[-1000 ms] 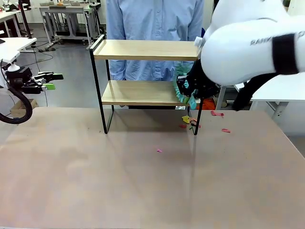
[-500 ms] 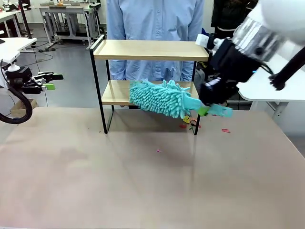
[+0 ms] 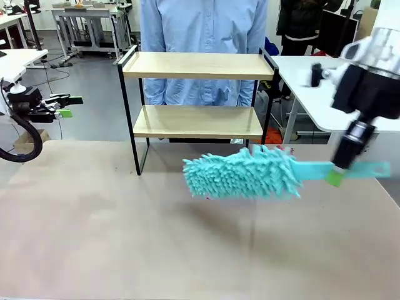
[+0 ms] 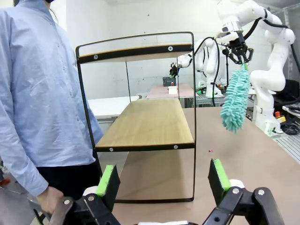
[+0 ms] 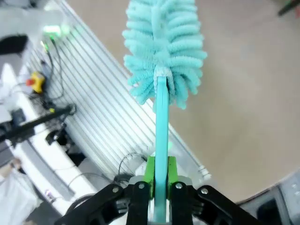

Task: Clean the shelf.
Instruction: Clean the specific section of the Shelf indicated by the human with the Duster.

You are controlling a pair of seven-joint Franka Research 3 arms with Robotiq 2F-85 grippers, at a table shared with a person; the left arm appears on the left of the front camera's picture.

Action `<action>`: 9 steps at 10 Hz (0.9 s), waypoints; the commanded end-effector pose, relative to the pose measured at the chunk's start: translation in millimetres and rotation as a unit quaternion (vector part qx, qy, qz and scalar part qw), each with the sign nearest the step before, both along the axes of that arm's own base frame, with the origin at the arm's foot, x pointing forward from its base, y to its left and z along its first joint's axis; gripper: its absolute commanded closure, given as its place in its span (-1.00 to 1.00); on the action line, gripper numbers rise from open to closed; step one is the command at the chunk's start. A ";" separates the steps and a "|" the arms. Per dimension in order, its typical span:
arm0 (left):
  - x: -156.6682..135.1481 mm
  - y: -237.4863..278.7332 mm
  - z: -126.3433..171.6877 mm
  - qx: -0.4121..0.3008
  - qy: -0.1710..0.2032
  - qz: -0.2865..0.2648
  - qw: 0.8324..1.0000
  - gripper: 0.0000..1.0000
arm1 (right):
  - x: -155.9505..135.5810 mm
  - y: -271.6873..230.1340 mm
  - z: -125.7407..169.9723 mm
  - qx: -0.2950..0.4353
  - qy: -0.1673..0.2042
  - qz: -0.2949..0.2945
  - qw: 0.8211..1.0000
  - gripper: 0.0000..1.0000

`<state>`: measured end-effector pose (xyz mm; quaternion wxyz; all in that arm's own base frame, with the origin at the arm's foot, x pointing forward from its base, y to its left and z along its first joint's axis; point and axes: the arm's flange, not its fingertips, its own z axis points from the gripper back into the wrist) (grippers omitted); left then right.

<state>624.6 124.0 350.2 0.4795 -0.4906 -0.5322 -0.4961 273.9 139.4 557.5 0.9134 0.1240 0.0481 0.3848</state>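
Note:
The shelf stands at the table's far side, two light wooden boards in a thin black frame, both boards bare. My right gripper is shut on the handle of a fluffy teal duster. The duster hangs level over the table, in front of the shelf and off it. In the right wrist view the green pads pinch the teal handle and the duster head points away. My left gripper is open at the far left, off the table; the left wrist view has it facing the shelf's end and the duster.
A person in a light blue shirt stands right behind the shelf, one hand hanging low. A white table stands at the right. A small pink scrap lies on the tabletop.
My right arm has swung out from the lower board's right end, carrying the duster forward and right over the table. The left gripper has stayed still and open.

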 end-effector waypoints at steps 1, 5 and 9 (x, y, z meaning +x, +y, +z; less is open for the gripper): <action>-2.0 0.0 2.5 0.005 -0.007 -0.003 1.000 -1.00 | -24.3 -34.2 -6.9 -0.028 0.017 0.007 0.999 0.74; -2.0 0.0 2.5 0.005 -0.007 -0.003 1.000 -1.00 | -19.2 -44.1 -21.3 -0.090 0.017 -0.048 0.995 0.74; -2.0 0.0 2.5 0.005 -0.007 -0.003 1.000 -1.00 | -42.5 -45.4 -14.0 -0.058 0.044 0.015 0.997 0.74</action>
